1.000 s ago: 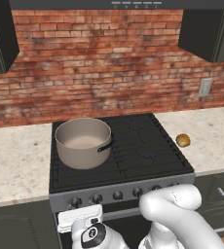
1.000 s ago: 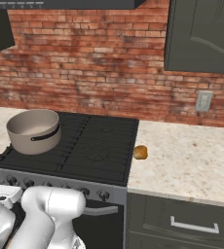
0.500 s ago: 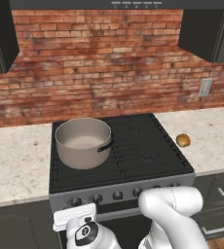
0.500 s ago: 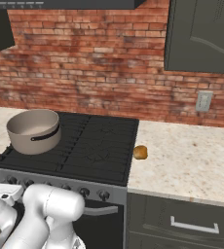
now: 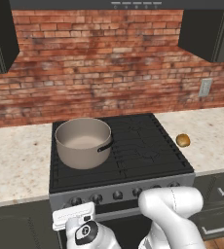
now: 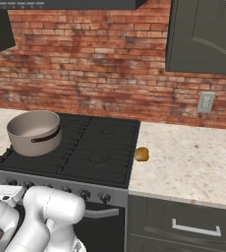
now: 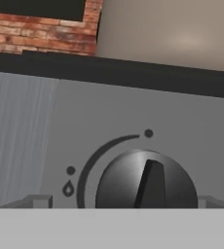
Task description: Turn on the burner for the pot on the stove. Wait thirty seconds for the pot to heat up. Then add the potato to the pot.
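Red brick wall runs behind the black stove, with pale speckled counter on both sides. Down low in front of the stove's silver strip, the gripper faces one round dark knob very close up. Its two grey fingertips stand wide apart, one on each side of the knob, and they do not squeeze it. A raised ridge on the knob runs almost straight up and down in the hand view, leaning a little toward the dot above it. A curved line bends from that dot down to a small flame mark beside the knob. Up and behind the gripper, the grey pot sits on the left front part of the grates, standing upright, with its short dark handle pointing to the right and a bit forward. Far off to the right of the gripper, the small golden-brown potato lies on the counter, just beside the stove's right edge and well apart from the pot.
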